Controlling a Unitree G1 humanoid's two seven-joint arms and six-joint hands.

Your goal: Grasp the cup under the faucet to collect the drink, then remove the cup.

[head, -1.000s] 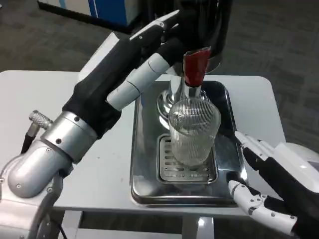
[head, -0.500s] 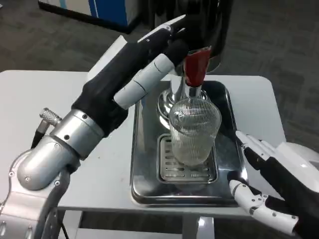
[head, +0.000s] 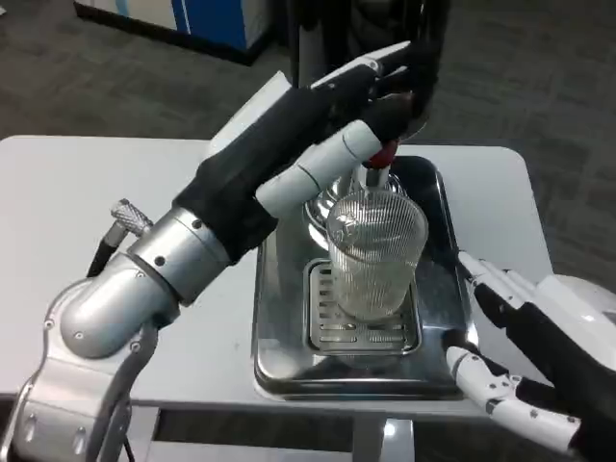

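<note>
On the white table point(head: 87, 221), near its right edge, sits a steel tray point(head: 274, 289) with a slotted grate point(head: 327, 327) set into its front half. A clear ribbed cup point(head: 373, 252) stands upright on the grate, directly below the faucet point(head: 375, 178). The cup looks empty, though its ribbing makes this hard to judge. A sliver of the faucet's red handle point(head: 385, 152) shows just above the cup's rim, mostly covered by the left hand point(head: 361, 106).

That left hand reaches in from the table's left side, its silver forearm point(head: 144, 279) crossing the tabletop on a diagonal toward the far edge of the tray. Its fingers point(head: 332, 164) are stretched out and lie close together over the handle and against the dark dispenser point(head: 385, 38) behind the tray. Whether they press the handle or only cover it cannot be told. They are not wrapped around anything visible.

At the table's near right corner, the right hand point(head: 525, 361) hangs beside the tray's right rim. Its fingers point(head: 491, 279) are spread apart and hold nothing, pointing toward the cup but well clear of it. One lower finger lies close to the tray's front right corner.
</note>
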